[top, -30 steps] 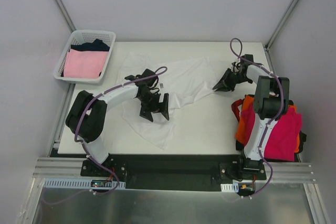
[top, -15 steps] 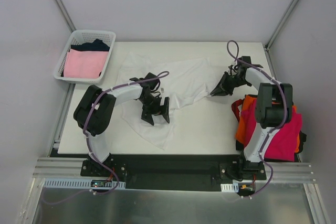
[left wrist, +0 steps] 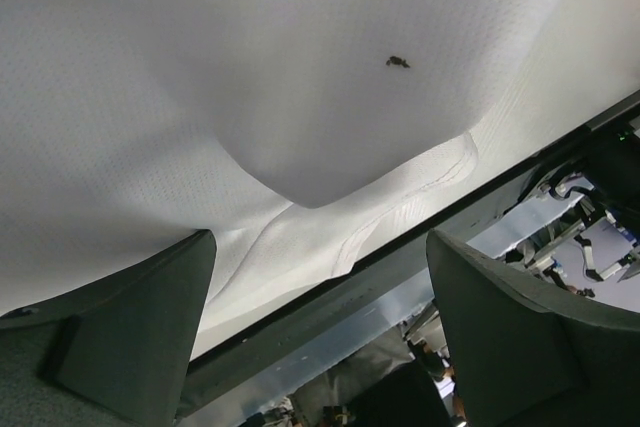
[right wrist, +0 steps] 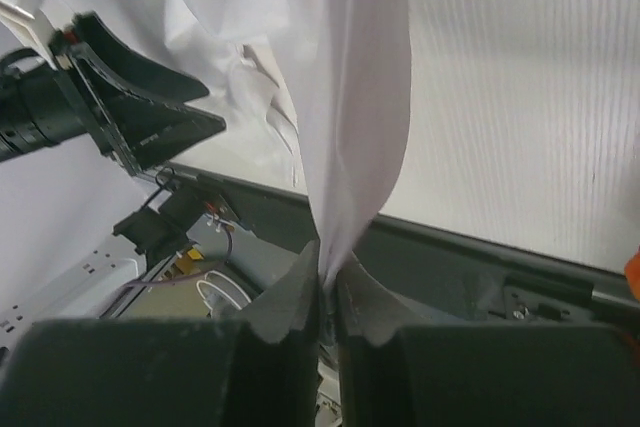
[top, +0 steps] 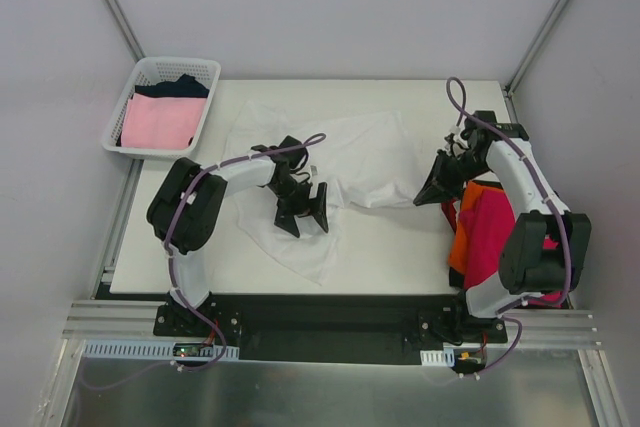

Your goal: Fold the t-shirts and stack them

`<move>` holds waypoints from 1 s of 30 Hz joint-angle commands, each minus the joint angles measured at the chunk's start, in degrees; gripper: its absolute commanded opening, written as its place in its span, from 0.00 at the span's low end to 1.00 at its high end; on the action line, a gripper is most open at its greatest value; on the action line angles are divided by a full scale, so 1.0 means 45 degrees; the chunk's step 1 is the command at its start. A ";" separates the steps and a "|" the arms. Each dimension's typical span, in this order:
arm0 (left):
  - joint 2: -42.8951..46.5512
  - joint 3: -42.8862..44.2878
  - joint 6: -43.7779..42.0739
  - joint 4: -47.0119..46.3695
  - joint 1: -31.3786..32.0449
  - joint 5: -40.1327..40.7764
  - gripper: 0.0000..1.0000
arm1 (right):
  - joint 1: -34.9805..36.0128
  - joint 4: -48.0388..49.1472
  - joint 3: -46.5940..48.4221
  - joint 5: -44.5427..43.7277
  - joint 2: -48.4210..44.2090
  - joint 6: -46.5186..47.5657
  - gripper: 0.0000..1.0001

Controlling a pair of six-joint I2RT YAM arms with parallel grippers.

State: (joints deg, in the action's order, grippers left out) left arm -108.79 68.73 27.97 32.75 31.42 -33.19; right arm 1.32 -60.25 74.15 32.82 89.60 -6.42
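Observation:
A white t-shirt [top: 360, 157] lies crumpled and partly spread across the middle of the table [top: 400, 247]. My right gripper [top: 430, 191] is shut on its right edge; in the right wrist view the cloth [right wrist: 360, 97] rises out of the pinched fingertips as a taut fold, gripper [right wrist: 328, 285]. My left gripper [top: 302, 212] hovers open just over the shirt's left half. The left wrist view shows white fabric [left wrist: 250, 97] and a hem beyond wide-spread fingers [left wrist: 140, 327], with nothing between them. Magenta-red [top: 500, 232] and orange [top: 462, 247] t-shirts lie piled at the right edge.
A white lattice basket [top: 206, 107] stands at the far left corner, holding a pale pink shirt [top: 158, 122] and a navy one [top: 180, 87]. The right arm reaches over the coloured pile. Walls enclose the table on three sides.
The right gripper closed on the white shirt's right edge and pulled it toward the near right. The left gripper drifted slightly right over the shirt and stayed open.

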 commanded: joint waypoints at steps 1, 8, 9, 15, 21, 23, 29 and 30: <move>0.0619 -0.0604 -0.0706 0.0493 -0.0068 0.0226 0.88 | -0.0001 -0.2974 -0.0383 -0.0671 -0.1315 0.1035 0.11; 0.2105 -0.1503 -0.0999 0.2328 -0.0690 0.1300 0.89 | -0.0001 -0.2609 -0.2294 -0.0925 -0.2333 0.0898 0.11; 0.2222 -0.1678 -0.1058 0.2544 -0.0848 0.1417 0.89 | -0.0001 -0.2395 -0.2433 -0.0926 -0.2334 0.0860 0.11; 0.3296 -0.1992 -0.1915 0.4224 -0.2193 0.2452 0.90 | -0.0001 -0.2002 -0.3097 -0.1062 -0.2353 0.0898 0.14; 0.3747 -0.1857 -0.2211 0.4792 -0.3232 0.2493 0.90 | 0.0019 -0.2003 -0.3587 -0.1531 -0.2275 0.0762 0.62; 0.3844 -0.1545 -0.1823 0.4773 -0.3232 0.2337 0.89 | 0.0018 -0.1633 -0.3296 -0.1200 -0.2431 0.0413 0.68; 0.3884 0.0874 -0.0826 0.4267 -0.3232 0.2375 0.92 | 0.0057 0.0628 -0.1325 -0.0693 -0.1478 -0.0818 0.67; 0.3516 0.1073 -0.0747 0.4149 -0.3232 0.2376 0.92 | 0.0096 0.0983 -0.1167 -0.0575 -0.1068 -0.0917 0.63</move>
State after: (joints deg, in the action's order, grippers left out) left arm -93.49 66.72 21.67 52.95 16.56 -22.46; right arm 1.34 -64.03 63.26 27.94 80.79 -6.26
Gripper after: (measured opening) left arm 0.912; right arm 0.678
